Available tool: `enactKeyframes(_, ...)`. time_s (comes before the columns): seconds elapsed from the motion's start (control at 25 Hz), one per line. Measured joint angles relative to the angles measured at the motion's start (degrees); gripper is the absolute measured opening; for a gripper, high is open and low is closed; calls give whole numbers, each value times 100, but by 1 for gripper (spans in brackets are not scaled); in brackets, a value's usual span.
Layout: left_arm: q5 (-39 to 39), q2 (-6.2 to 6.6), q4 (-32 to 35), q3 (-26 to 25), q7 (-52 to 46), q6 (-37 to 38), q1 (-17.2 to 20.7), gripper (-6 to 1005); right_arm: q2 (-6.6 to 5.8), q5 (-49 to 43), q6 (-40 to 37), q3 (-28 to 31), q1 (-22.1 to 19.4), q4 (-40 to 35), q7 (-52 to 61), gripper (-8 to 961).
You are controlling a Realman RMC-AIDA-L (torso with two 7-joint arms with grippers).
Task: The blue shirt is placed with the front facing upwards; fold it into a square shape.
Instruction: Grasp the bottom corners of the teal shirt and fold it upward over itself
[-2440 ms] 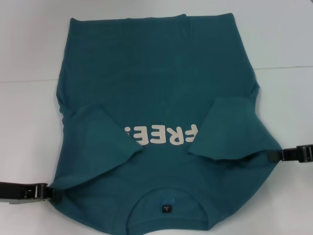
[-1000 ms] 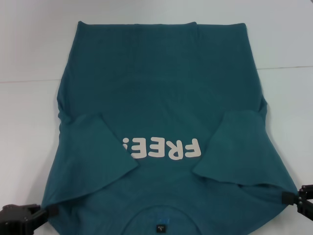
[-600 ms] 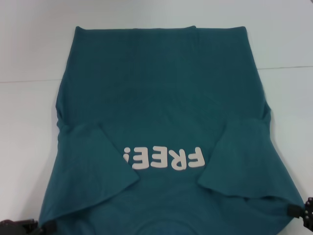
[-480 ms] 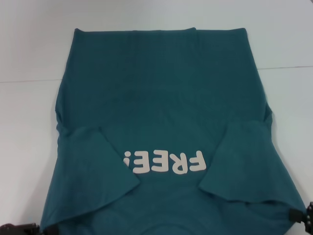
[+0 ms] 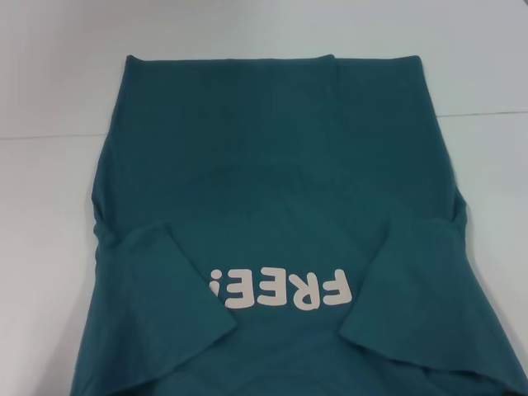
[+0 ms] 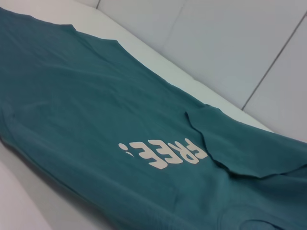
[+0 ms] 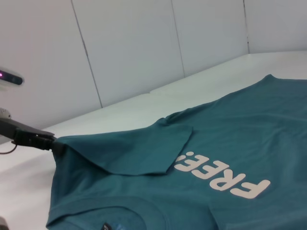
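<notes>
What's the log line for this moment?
blue shirt front up, sleeves folded in | left tool pinching shoulder corner | right tool not in view

Left pincer is clamped closed, its arm stretched out level.

Teal-blue shirt with cream "FREE" lettering on a white table.

Bright even light, soft shadows, slight blur
</notes>
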Motion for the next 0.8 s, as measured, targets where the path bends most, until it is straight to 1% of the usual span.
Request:
enactKeyframes(0.44,161,2,-1,28,132,76,-13,51,1,-4,-242,10,-252,-2,-247,48)
enactKeyframes(0.6,174,4,-5,38,137,128,-54,51,-9,-11,-177,-23,-207,-2,-239,47)
enactKeyframes(0.8,169,8,-8,42,139,163,-75,51,32,-22,43,-28,-149,14,-235,48)
